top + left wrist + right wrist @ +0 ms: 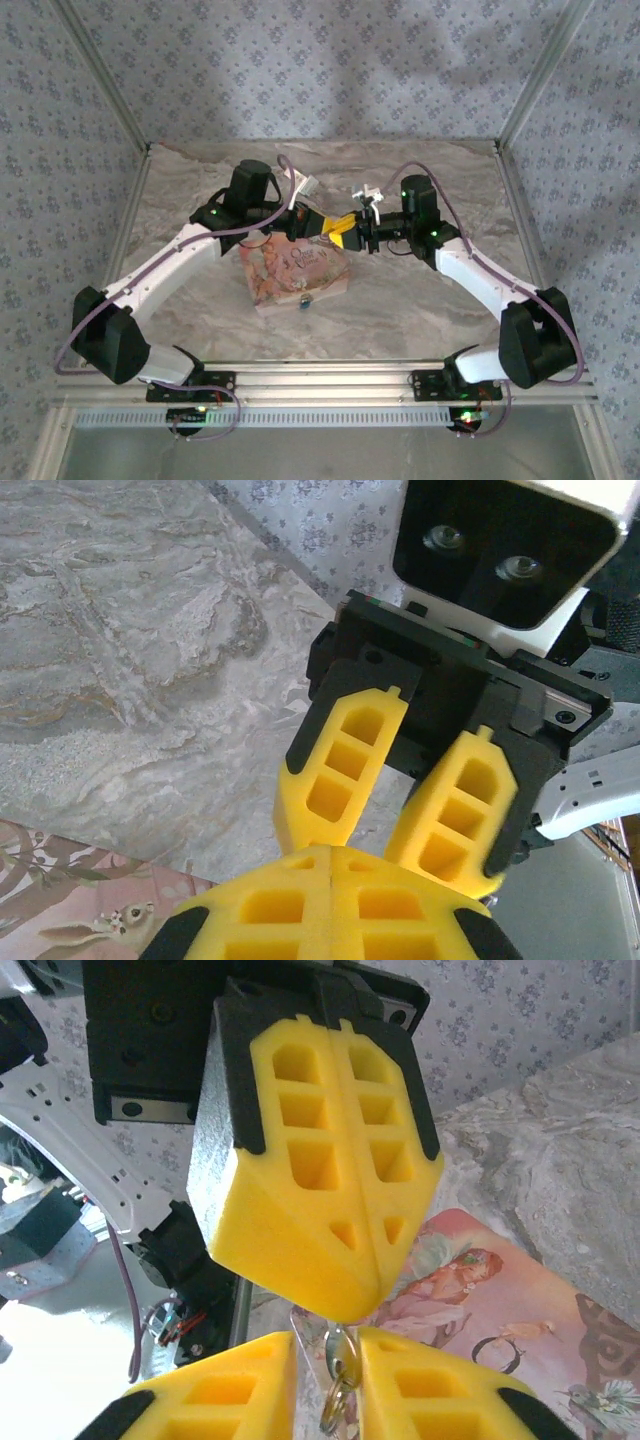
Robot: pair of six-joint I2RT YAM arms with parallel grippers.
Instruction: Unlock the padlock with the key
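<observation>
Both grippers meet tip to tip above the pink picture box (285, 268). My left gripper (322, 226) (333, 852) has its yellow fingers pressed together. In the right wrist view its tips (362, 1295) pinch the top of a small silver key (338, 1352), whose ring (334, 1400) hangs below. My right gripper (350, 234) (327, 1348) is open, its two fingers standing on either side of the key, the right one close against it. The padlock (305, 298) is a small dark object hanging at the box's front, below both grippers.
The marble table (420, 300) is walled by patterned panels at the back and sides, with metal posts at the corners. An aluminium rail (330, 378) runs along the near edge between the arm bases. Cables loop off both arms.
</observation>
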